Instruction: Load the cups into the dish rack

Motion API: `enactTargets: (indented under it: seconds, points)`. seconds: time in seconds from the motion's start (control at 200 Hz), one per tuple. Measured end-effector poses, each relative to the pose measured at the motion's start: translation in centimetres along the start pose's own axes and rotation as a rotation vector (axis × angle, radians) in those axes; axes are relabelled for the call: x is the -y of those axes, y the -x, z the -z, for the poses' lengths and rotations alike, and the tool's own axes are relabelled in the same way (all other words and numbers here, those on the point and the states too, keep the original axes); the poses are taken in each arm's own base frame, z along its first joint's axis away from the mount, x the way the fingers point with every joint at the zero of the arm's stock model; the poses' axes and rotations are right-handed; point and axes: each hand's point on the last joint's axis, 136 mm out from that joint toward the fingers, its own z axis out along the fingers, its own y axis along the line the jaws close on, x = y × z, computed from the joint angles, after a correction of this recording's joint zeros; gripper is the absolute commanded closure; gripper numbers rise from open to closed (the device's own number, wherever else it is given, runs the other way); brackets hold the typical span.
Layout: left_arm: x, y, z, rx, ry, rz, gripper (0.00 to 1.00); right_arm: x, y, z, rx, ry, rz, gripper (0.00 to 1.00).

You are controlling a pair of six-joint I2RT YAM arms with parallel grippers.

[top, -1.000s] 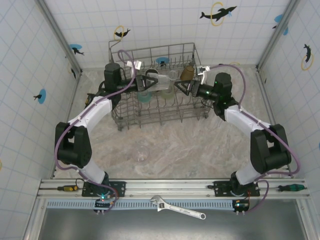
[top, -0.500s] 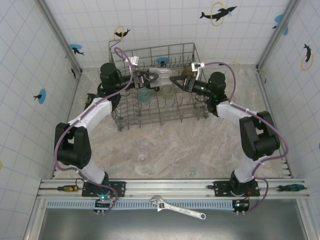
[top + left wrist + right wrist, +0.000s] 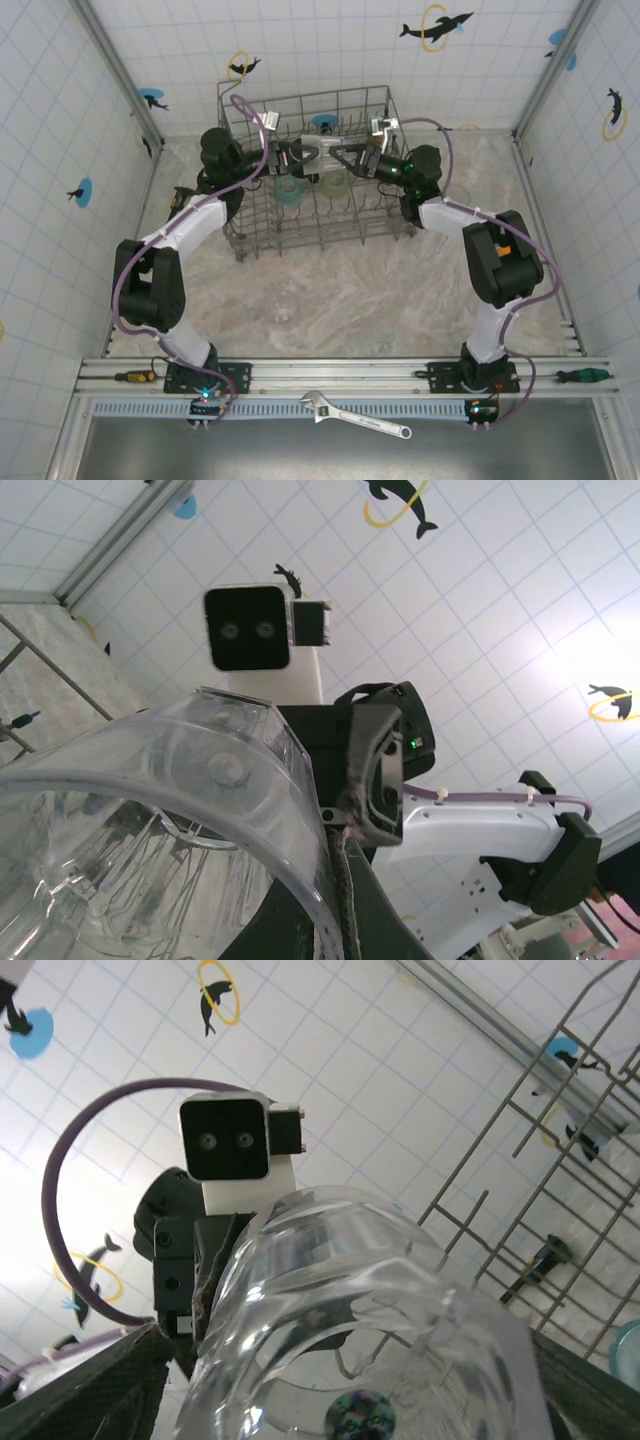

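A clear glass (image 3: 322,152) hangs over the back of the grey wire dish rack (image 3: 300,100). My left gripper (image 3: 302,156) is shut on its rim; in the left wrist view the glass (image 3: 150,810) wall is pinched between the dark fingers (image 3: 400,920). My right gripper (image 3: 342,157) comes from the right, and its wide jaws straddle the same glass (image 3: 380,1330). A thin gap shows beside its left finger (image 3: 80,1380). A teal cup (image 3: 288,190) and a pale green cup (image 3: 335,183) sit in the rack. Another clear glass (image 3: 285,305) stands on the table.
The rack's wires (image 3: 560,1120) rise close by on the right in the right wrist view. A wrench (image 3: 360,418) lies on the front ledge below the rail. Tiled walls close in on both sides and the back.
My right gripper has moved left over the rack until its jaws reach around the glass that the left gripper holds. The left gripper has lifted the glass slightly.
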Motion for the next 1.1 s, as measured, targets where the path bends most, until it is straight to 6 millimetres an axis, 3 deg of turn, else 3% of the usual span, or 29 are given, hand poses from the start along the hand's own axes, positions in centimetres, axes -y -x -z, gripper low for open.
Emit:
enactTargets:
  seconds: [0.275,0.385,0.596,0.801,0.901,1.096]
  points:
    - [0.1,-0.1,0.1,-0.011,-0.011,0.010,1.00,0.0,0.0,0.0,0.004,0.030,-0.020,0.48]
    - [0.0,-0.1,0.1,-0.011,-0.007,0.007,0.83,0.1,0.0,0.0,0.003,0.027,-0.019,0.53]
    - [-1.4,-0.2,0.2,0.004,0.041,0.001,0.32,1.7,-0.9,-0.3,-0.027,-0.030,-0.005,0.56]
    - [-4.1,1.2,2.3,0.085,0.185,0.016,0.03,3.8,-1.6,-0.7,-0.082,-0.158,0.040,0.58]
    - [-4.5,2.4,4.0,0.146,0.277,-0.005,0.03,3.7,-1.4,-1.2,-0.112,-0.200,0.092,0.59]
    - [-3.3,5.1,8.4,0.284,0.487,-0.099,0.03,3.3,-2.0,-3.3,-0.208,-0.273,0.217,0.59]
